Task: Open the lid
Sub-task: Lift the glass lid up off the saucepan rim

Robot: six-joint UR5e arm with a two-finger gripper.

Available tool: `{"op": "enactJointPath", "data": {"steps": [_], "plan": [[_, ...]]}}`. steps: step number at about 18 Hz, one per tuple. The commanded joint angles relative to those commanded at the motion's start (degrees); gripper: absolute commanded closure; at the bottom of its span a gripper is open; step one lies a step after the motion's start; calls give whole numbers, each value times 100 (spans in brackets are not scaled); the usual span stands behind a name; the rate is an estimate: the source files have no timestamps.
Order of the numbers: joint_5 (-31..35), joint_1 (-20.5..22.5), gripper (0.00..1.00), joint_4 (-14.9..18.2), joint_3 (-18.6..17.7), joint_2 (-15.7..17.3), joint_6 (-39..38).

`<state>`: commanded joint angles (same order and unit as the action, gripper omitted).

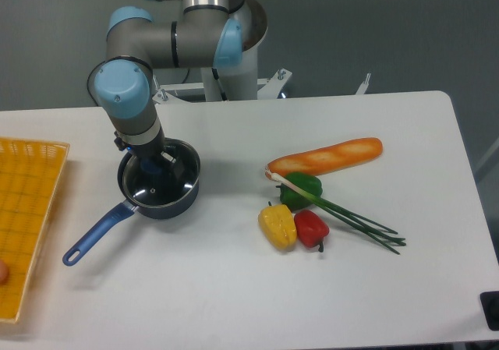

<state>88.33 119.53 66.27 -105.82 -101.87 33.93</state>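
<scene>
While the gripper (153,163) reaches down over the lid (162,180), its fingers appear clenched on the blue knob, though the wrist hides most of the grasp. The lid seems tilted and shifted slightly right of the saucepan (156,194), its metal rim overhanging the pot's right edge. It is round, so it has no long axis; its knob points up towards the wrist. The saucepan's long handle (92,235) runs near-left, toward the yellow basket (27,210) at the table's left edge. Bare white table (234,303) lies near and right of the pot. Well apart on the right lie a baguette (327,157), green pepper (302,188), yellow pepper (277,225), red pepper (311,228) and chives (359,224).
</scene>
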Motion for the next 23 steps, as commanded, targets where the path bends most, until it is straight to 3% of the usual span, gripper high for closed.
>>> {"op": "enactJointPath", "data": {"steps": [14,23], "plan": [[-316,483,48,606,650,26,220],[-466,1204,48,976,1028,9,1519]]}}
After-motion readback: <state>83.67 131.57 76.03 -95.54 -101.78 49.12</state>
